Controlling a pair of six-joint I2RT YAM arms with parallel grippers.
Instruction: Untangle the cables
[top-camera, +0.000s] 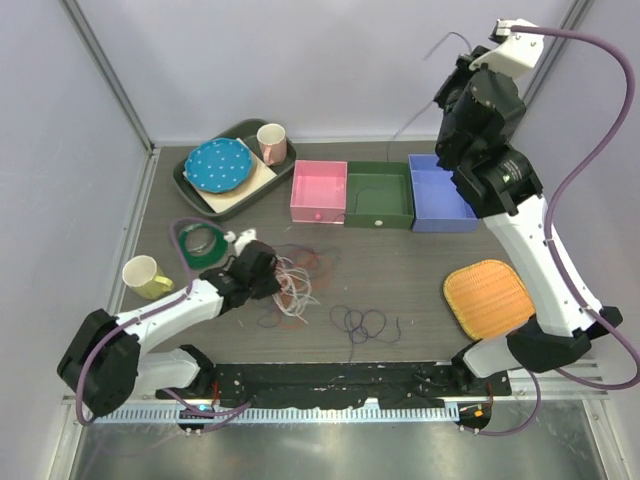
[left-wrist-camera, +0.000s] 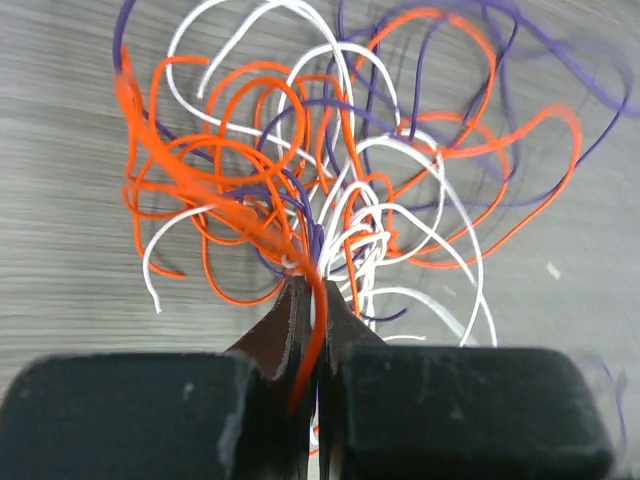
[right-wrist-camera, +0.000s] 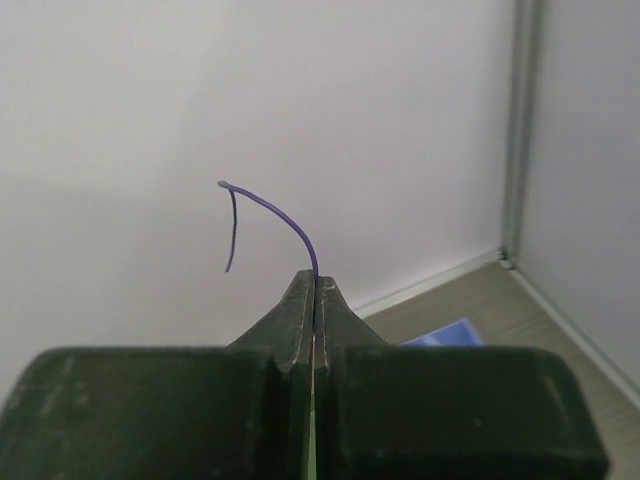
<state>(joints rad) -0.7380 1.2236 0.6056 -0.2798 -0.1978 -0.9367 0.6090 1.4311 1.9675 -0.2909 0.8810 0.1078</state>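
Observation:
The cables lie mostly in one tangle (top-camera: 297, 278) of red-orange, white and dark purple loops on the table. My left gripper (top-camera: 268, 270) sits at the tangle's left edge. In the left wrist view that gripper (left-wrist-camera: 315, 285) is shut on a red-orange cable (left-wrist-camera: 314, 325), with white strands (left-wrist-camera: 148, 272) and purple ones crowding the tips. My right gripper (top-camera: 466, 58) is raised high at the back right. It is shut (right-wrist-camera: 315, 278) on a thin dark purple cable (right-wrist-camera: 290, 222), whose short end curls above the tips. Another dark purple cable (top-camera: 365, 322) lies apart in loops. A roll of green tape lies at the left.
Pink (top-camera: 319, 192), green (top-camera: 380, 196) and blue (top-camera: 438, 195) boxes stand in a row at the back. A tray (top-camera: 190, 180) with a blue plate and a pink cup is at the back left. A yellow mug (top-camera: 145, 275) stands left, and an orange woven mat (top-camera: 487, 298) lies right.

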